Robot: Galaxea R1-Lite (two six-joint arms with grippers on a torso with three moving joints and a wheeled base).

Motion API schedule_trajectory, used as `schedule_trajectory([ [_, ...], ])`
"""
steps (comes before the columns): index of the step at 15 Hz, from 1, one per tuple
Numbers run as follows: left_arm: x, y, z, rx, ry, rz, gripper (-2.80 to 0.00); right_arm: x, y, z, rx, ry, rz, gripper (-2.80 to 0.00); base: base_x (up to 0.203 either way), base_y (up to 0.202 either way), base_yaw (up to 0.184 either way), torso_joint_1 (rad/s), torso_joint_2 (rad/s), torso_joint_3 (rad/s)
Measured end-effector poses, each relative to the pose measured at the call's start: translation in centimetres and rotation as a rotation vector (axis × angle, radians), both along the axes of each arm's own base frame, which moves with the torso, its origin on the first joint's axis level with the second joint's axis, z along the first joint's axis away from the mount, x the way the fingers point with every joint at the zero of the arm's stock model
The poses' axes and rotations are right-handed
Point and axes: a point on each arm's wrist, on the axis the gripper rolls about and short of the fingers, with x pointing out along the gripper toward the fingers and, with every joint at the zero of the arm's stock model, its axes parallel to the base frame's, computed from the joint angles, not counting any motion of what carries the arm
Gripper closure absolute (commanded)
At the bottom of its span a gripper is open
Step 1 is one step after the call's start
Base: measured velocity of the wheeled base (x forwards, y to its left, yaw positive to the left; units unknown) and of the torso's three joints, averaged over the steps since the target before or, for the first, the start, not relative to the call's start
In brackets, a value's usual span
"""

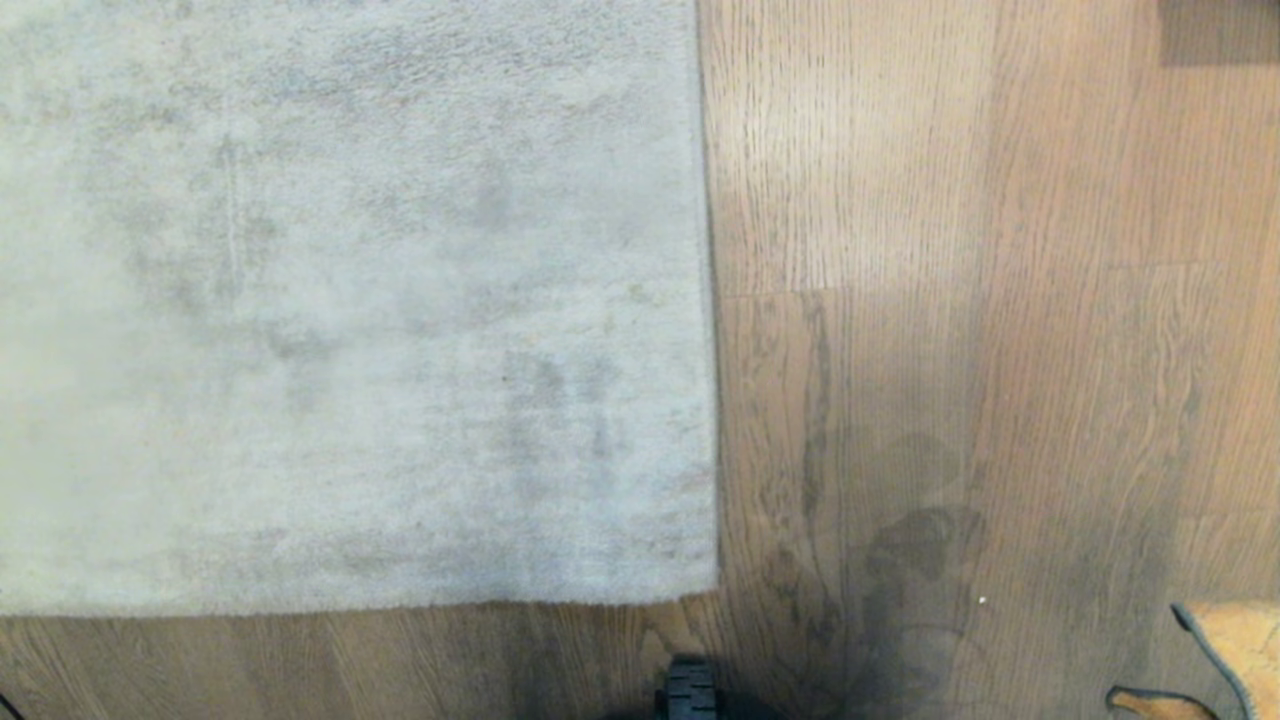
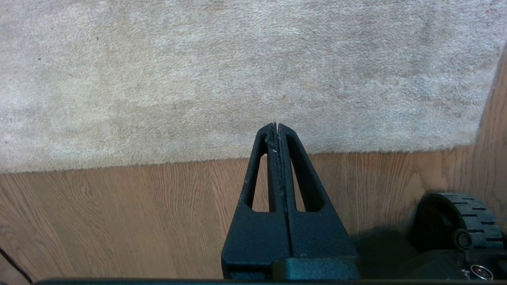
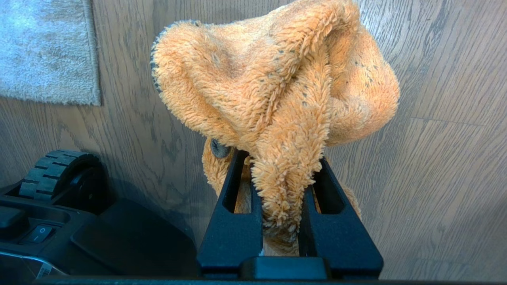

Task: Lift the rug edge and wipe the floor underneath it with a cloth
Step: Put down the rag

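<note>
The pale grey rug (image 1: 350, 300) lies flat on the brown wood floor (image 1: 950, 250). Its right rug edge (image 1: 708, 300) and its near border meet at a corner. My left gripper (image 2: 277, 126) hangs shut and empty, its tips over the rug's near border (image 2: 119, 166). My right gripper (image 3: 279, 156) is shut on the fuzzy orange cloth (image 3: 277, 79), which bunches over its fingers above bare floor (image 3: 455, 158). A corner of the cloth (image 1: 1240, 640) shows at the lower right of the head view. The rug corner (image 3: 47, 51) lies off to the side in the right wrist view.
My base's black ridged wheel (image 1: 690, 690) sits on the floor just before the rug's corner, and shows too as the wheel (image 2: 467, 221) and the wheel (image 3: 59, 170). A dark rectangle (image 1: 1220, 30) lies at the far right. Shadow falls on the planks right of the rug.
</note>
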Motion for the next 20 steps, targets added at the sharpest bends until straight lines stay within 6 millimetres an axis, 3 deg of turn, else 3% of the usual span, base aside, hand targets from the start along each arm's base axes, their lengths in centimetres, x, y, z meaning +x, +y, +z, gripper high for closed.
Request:
schedule_trajectory([
  [20,0.0,0.0,-0.01,0.0,0.001,0.0,0.0,0.0,0.0,-0.01,0.0,0.001,0.0,0.0,0.0,0.0,0.0,0.0,0.0,0.0],
])
